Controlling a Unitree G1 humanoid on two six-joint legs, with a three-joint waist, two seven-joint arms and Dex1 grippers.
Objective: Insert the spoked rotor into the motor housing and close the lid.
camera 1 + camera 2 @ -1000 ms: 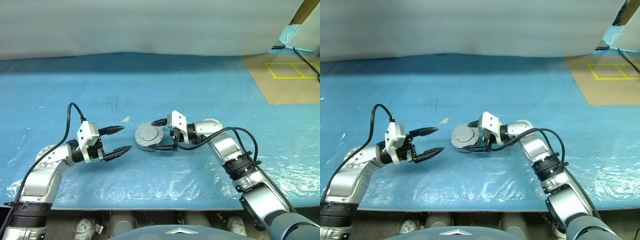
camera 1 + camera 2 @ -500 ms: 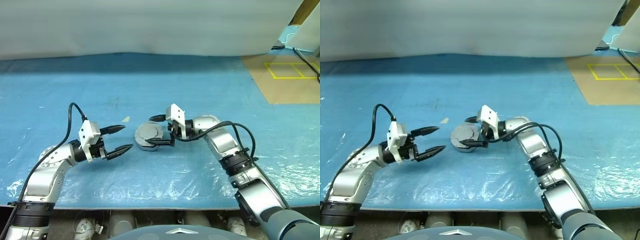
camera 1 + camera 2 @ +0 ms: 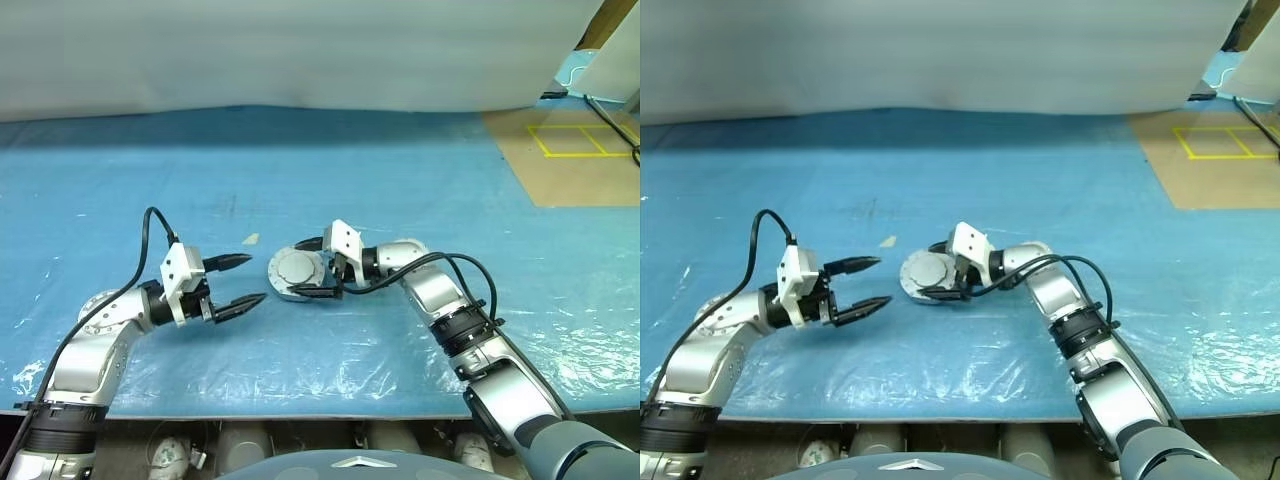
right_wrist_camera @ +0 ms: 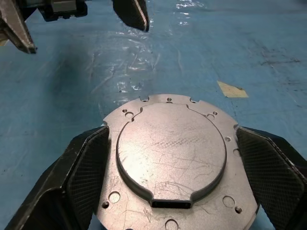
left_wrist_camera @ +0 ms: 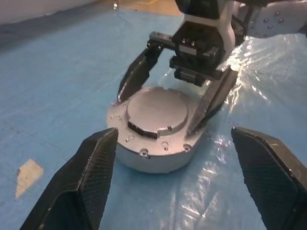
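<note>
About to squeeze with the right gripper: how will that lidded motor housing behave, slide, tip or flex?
Probably rigid: the motor housing and lid look like solid metal. It may slide, since it rests on glossy plastic sheeting. Tipping seems unlikely; it sits low and flat. The right gripper straddles its curved sides, so it could squirt out.

lid (image 4: 171,152): silvery-grey round cover, raised centre, lying flat on the housing
motor housing (image 5: 153,160): silver-grey shell, mid-table, closed
</note>
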